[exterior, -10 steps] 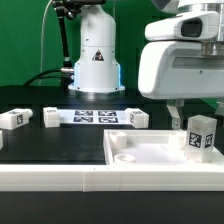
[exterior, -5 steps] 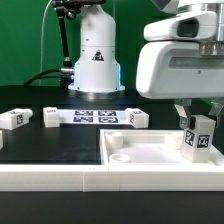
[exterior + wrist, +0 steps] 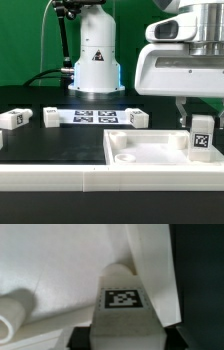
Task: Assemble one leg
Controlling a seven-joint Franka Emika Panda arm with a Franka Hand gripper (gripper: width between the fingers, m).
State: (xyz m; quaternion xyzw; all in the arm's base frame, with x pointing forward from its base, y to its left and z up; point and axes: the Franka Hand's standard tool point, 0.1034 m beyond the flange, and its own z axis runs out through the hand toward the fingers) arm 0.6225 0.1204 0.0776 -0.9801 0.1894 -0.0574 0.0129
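Observation:
My gripper [image 3: 200,118] is shut on a leg [image 3: 203,137], a small white post with a black-and-white tag on its face. It holds the leg upright over the corner of the white tray-like panel [image 3: 140,150] at the exterior view's right. In the wrist view the leg [image 3: 123,303] runs out from between my dark fingers [image 3: 82,335], its far end close to the panel's raised rim [image 3: 150,263]. A round socket stub [image 3: 12,308] of the panel shows to one side. Whether the leg's end touches the panel I cannot tell.
Another leg [image 3: 13,118] lies on the black table at the exterior view's left. Two more [image 3: 51,117] [image 3: 137,118] lie at either end of the marker board [image 3: 93,117]. The arm's white base [image 3: 95,60] stands behind, before a green backdrop.
The gripper and the leg have stayed in about the same place. The leg has turned so its tagged face now points squarely at the exterior camera.

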